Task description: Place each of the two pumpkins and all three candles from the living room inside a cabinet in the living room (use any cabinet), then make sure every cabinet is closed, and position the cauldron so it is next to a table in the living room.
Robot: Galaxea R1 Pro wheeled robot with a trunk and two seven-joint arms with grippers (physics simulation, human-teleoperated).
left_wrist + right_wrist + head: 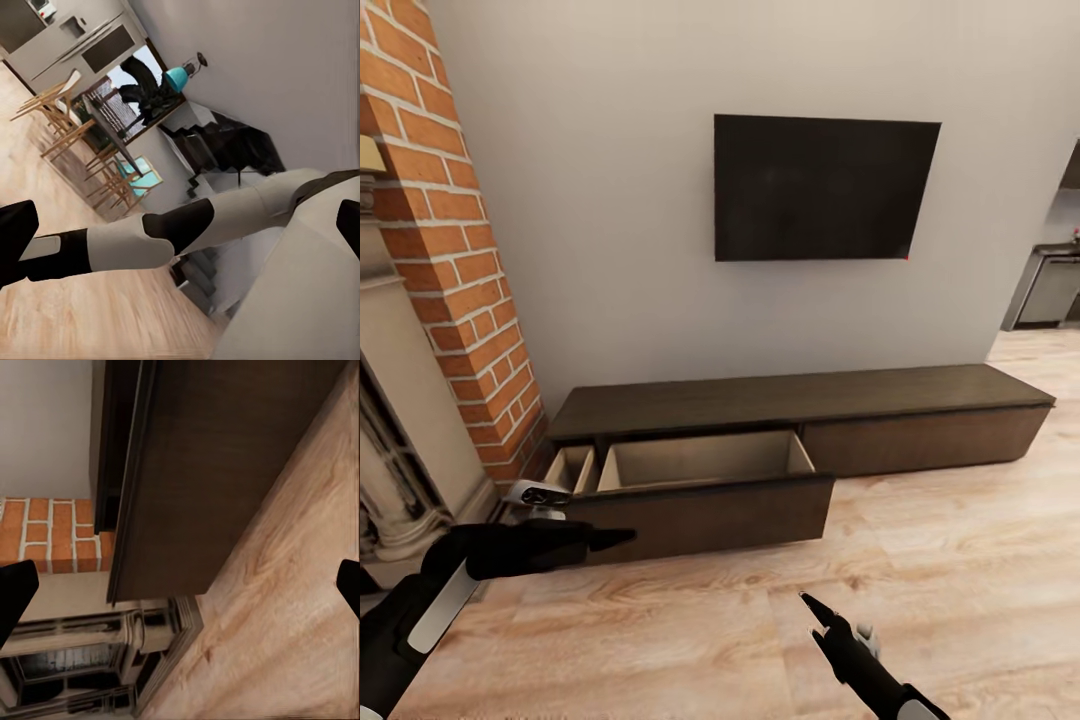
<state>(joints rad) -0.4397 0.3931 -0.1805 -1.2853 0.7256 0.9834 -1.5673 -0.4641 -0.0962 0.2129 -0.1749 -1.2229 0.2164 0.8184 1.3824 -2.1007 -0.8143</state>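
Observation:
The long dark brown cabinet (800,392) runs along the wall under a TV. Its left-middle drawer (700,460) is pulled out, and the part of its pale beige inside that I see is bare. A narrow front at the far left (568,468) is also out. My left gripper (615,538) hangs low in front of the drawer's left end, and the left wrist view shows its fingertips (16,238) wide apart, so it is open. My right gripper (812,610) is open over the floor, facing the drawer front (210,472). Pumpkins, candles and cauldron are out of view.
A brick chimney (450,250) and stone fireplace (400,430) stand left of the cabinet. The black TV (825,185) hangs above it. Wooden floor (940,570) stretches right toward a kitchen opening (1055,290). The left wrist view looks past my own arm (187,225) at wooden chairs (67,112).

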